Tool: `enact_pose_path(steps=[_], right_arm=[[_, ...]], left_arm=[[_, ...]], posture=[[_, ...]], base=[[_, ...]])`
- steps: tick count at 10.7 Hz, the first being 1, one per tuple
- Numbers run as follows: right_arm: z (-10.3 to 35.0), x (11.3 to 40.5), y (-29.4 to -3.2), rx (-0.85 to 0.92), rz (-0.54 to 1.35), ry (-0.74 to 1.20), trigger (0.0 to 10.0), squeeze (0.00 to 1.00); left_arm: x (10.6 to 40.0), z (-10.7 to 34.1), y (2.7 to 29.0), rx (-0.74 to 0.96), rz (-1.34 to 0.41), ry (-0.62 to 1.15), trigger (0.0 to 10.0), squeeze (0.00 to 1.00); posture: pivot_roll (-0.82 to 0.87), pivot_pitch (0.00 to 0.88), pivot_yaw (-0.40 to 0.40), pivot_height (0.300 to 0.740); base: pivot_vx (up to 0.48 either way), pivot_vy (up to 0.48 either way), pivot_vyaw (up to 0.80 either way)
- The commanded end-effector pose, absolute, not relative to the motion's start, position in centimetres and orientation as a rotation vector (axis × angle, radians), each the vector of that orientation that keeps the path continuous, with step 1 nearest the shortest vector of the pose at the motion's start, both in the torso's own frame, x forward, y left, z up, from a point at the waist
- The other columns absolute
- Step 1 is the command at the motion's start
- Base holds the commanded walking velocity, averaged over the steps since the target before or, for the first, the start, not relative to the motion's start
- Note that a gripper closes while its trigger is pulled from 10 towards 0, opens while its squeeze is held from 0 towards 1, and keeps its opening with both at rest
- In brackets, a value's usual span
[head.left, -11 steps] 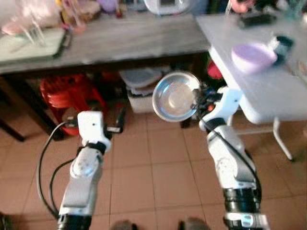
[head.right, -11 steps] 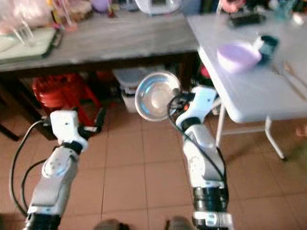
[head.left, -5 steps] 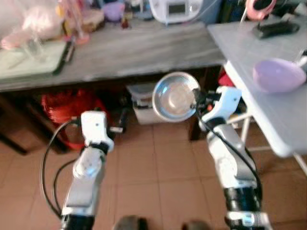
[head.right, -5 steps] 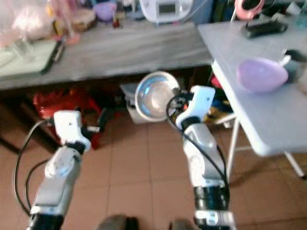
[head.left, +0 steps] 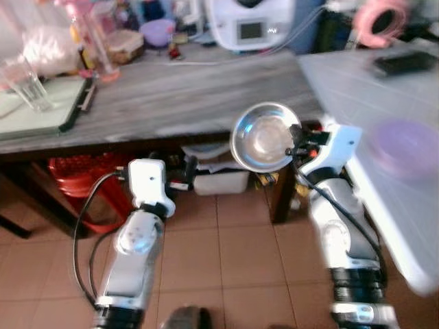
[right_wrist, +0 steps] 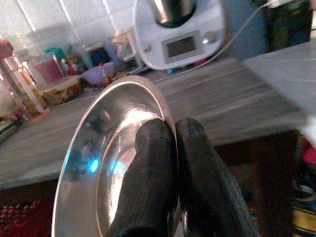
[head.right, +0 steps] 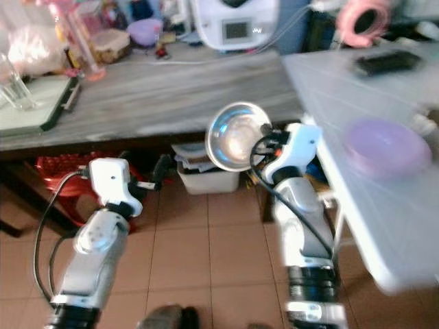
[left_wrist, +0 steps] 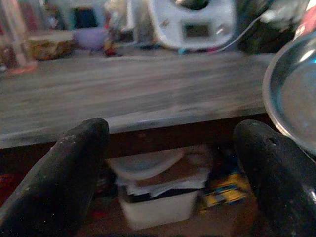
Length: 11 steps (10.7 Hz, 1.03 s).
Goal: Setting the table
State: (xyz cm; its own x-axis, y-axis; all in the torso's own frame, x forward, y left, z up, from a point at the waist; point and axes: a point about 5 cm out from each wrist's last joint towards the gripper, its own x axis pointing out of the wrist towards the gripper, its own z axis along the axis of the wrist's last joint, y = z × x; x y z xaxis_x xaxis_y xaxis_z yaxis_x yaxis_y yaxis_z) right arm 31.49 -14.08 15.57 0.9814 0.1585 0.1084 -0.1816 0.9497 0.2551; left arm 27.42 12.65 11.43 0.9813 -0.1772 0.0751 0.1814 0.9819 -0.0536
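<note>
carrying a steel bowl [head.left: 264, 137] at centre frame, pinched by its rim between the jaws of the right gripper [right_wrist: 170, 143], one finger inside the rim and one behind, bowl tilted nearly on edge with its hollow facing the camera. left gripper [left_wrist: 173, 163] at lower centre-left, jaws spread wide with nothing between them, pointed toward the underside of the grey tabletop [head.left: 178, 89].

judged step: bringing the bowl forward over the grey tabletop. best done by keeping the rim pinch firm, levelling the bowl before lowering, and setting it on a bare patch.

edges: near edge of the white tabletop runs down the right side, close beside the right forearm; needs keeping clear of, not sliding into. corner where the grey tabletop meets the white one lies just behind the bowl. white appliance [head.left: 250, 24] with its cord and a dark flat object [head.left: 401, 63] in the upper part, beyond the likely landing spot. open tiled floor [head.left: 233, 253] below; storage boxes [head.left: 219, 175] and a red stool [head.left: 82, 185] under the grey tabletop, beyond the left gripper.
</note>
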Motion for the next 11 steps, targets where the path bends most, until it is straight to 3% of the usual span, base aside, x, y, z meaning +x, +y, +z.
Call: enact_pose_path(steps=[1, 5, 9, 11], right_arm=[[16.2, 31.6, -13.9, 0.254, 0.188, -0.111, 0.0, 0.0], [16.2, 31.5, -14.0, 0.244, 0.19, -0.117, 0.0, 0.0], [16.6, 32.0, -13.7, 0.22, 0.219, -0.136, 0.0, 0.0], [16.5, 32.3, -13.6, 0.241, 0.263, -0.121, 0.0, 0.0]], left_arm=[[27.6, 11.8, 12.8, -0.045, -0.17, -0.088, 10.0, 0.0], [27.7, 11.8, 12.9, -0.046, -0.156, -0.081, 10.0, 0.0], [27.7, 11.3, 14.3, -0.002, -0.073, -0.049, 10.0, 0.0], [27.8, 11.4, 15.4, 0.023, 0.002, -0.052, 10.0, 0.0]], posture=[[-0.03, 0.065, 0.082, 0.74], [-0.03, 0.068, 0.084, 0.74], [-0.02, 0.071, 0.087, 0.74], [-0.01, 0.074, 0.089, 0.74]], base=[[0.465, 0.0, 0.0], [0.457, 0.0, 0.0], [0.307, 0.366, 0.0], [0.0, 0.214, 0.0]])
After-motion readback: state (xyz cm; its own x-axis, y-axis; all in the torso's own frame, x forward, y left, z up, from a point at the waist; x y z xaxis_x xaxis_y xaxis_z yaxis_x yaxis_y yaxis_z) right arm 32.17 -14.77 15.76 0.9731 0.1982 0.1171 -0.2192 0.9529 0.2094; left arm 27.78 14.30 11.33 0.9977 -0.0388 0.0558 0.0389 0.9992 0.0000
